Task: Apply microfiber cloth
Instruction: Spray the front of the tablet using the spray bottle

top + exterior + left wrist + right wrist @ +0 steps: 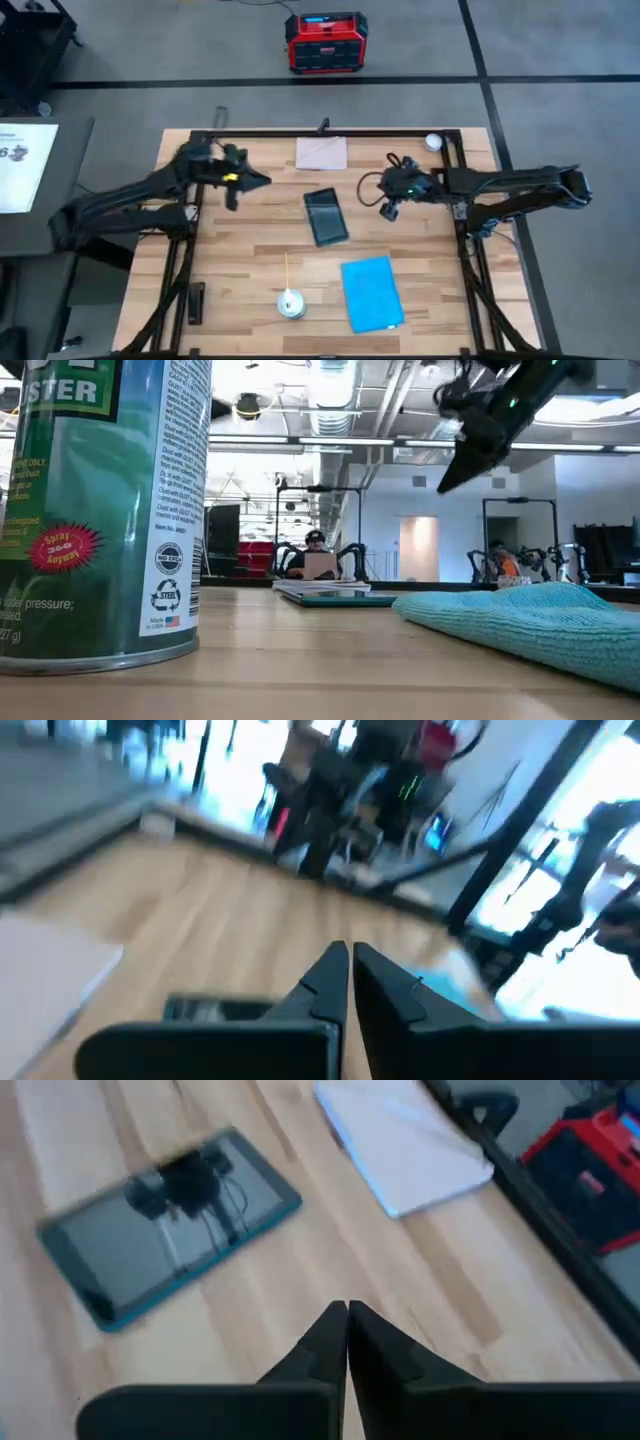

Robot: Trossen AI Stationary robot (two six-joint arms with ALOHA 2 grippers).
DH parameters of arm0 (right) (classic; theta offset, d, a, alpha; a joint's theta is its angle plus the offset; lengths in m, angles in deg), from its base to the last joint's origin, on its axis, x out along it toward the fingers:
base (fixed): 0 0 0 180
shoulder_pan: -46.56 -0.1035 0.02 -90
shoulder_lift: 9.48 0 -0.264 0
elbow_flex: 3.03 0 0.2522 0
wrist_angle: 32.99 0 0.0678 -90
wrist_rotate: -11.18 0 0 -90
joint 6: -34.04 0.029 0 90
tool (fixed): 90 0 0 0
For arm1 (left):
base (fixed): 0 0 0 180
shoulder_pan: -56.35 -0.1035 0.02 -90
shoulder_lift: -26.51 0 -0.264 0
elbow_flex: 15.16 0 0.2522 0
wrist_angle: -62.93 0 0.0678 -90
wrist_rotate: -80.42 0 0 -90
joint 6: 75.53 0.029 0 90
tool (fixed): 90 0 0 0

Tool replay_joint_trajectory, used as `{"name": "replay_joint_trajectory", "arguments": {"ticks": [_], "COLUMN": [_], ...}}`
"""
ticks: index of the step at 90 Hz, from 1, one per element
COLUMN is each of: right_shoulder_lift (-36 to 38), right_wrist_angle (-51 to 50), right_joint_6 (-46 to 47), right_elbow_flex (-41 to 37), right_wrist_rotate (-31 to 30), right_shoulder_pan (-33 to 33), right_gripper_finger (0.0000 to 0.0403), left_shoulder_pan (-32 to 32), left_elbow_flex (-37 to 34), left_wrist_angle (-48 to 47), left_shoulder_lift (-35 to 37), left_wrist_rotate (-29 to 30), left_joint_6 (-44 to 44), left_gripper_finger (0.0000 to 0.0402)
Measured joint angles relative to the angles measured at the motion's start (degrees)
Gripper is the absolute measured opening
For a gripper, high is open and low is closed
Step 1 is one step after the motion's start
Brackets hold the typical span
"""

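Finding both the left gripper (262, 181) and right gripper (366, 185) pressed together and empty, we judge either could snag the tablet (326, 216) reaching the microfiber cloth (372, 293) at five o'clock.

Green spray can (100, 510) stands near left on the table (300, 660). Microfiber cloth (530, 622) lies right. One pincer (462, 465) hangs above, fingertips together.

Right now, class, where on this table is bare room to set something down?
Free: wood between the spray can and the left end effector. Crowded: the middle, where tablet, microfiber cloth and beige sheet lie.
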Motion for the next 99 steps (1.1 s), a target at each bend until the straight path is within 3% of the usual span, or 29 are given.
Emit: {"name": "replay_joint_trajectory", "arguments": {"ticks": [14,22,27,38,45,59,78,89,99], "right_shoulder_lift": [6.17,7.96,7.31,2.79,-1.33,-10.97,-20.95,-22.40,-22.64], "right_wrist_angle": [-1.30,0.87,3.40,15.94,26.01,39.70,51.09,51.63,51.34], "right_joint_6": [4.01,7.87,9.98,11.79,11.21,16.24,23.09,23.99,23.96], "right_elbow_flex": [-0.58,-3.46,-5.63,-10.82,-12.92,-14.38,-14.47,-14.47,-14.47], "right_wrist_rotate": [-1.53,-2.83,-2.82,-2.72,-2.16,3.61,18.08,21.72,24.62], "right_shoulder_pan": [-4.17,-6.93,-8.35,-10.66,-10.78,-8.09,-2.74,0.67,3.28], "right_gripper_finger": [0.0000,0.0000,0.0000,0.0000,0.0000,0.0000,0.0000,0.0000,0.0000], "left_shoulder_pan": [0.92,3.25,4.95,8.09,8.56,8.54,8.54,8.54,8.54], "left_elbow_flex": [0.00,-0.04,-0.09,-0.07,-0.13,-0.11,-0.22,-5.02,-13.14], "left_wrist_angle": [-6.65,-13.04,-15.34,-19.67,-20.01,-19.50,-19.49,-12.68,-1.79], "left_shoulder_lift": [3.42,2.62,1.16,-2.21,-4.12,-5.59,-5.50,-5.45,-5.70], "left_wrist_rotate": [0.51,1.33,5.07,18.41,20.78,21.11,21.07,20.94,20.03], "left_joint_6": [-8.08,-7.96,-7.42,-7.19,-7.06,-10.27,-10.80,-14.32,-22.67], "left_gripper_finger": [0.0044,0.0073,0.0081,0.0044,0.0011,0.0001,0.0000,0.0000,0.0000]}}
